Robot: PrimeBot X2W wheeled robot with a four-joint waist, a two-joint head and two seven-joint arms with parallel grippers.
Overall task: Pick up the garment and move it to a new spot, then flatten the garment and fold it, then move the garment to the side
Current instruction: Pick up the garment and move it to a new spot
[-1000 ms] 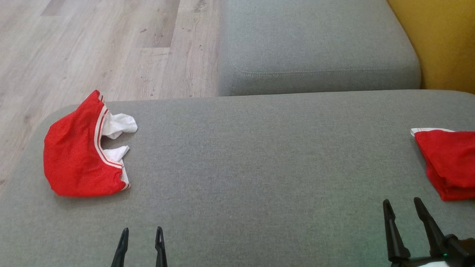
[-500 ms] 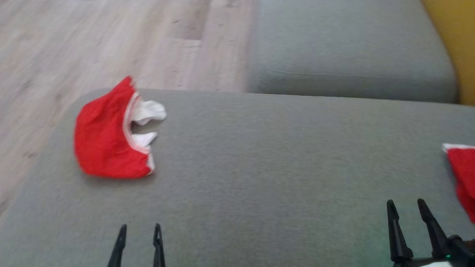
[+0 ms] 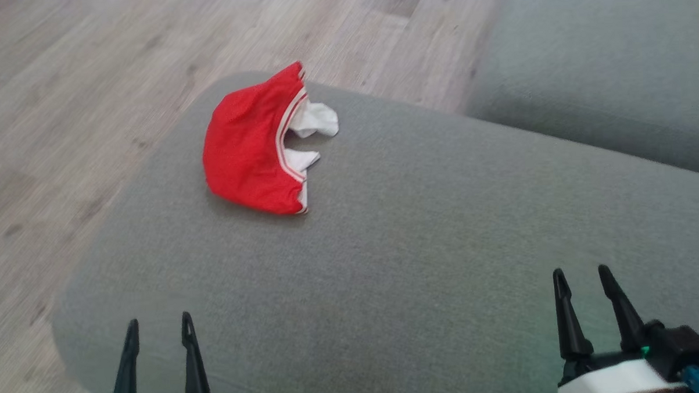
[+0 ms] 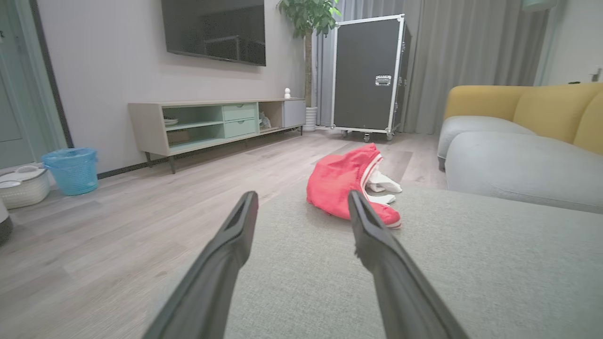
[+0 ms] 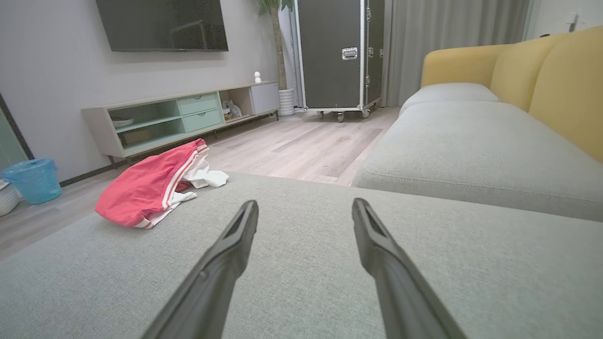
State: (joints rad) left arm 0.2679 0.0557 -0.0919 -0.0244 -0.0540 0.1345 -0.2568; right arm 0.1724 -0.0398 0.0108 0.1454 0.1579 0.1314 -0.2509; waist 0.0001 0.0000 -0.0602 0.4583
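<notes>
A crumpled red garment [image 3: 249,147] with white striped trim and a white lining lies near the far left corner of the grey cushion [image 3: 421,240]. The same garment [image 4: 346,183] sits straight ahead in the left wrist view, and the garment [image 5: 150,190] is off to the left in the right wrist view. My left gripper [image 3: 158,328] hovers open over the cushion's near left edge, well short of the garment. At the lower right my right gripper [image 3: 582,278] is open too, holding nothing.
Wooden floor [image 3: 79,113] borders the cushion on the left and beyond. A second grey seat cushion [image 3: 601,71] lies at the upper right, with yellow backrests [image 5: 560,80]. Across the room stand a TV cabinet [image 4: 212,122], a blue bin [image 4: 70,169] and a black wheeled case [image 4: 367,75].
The head camera has turned left, so the garment now sits nearer the picture's middle. A second red garment at the right has left the view. Both grippers stay open.
</notes>
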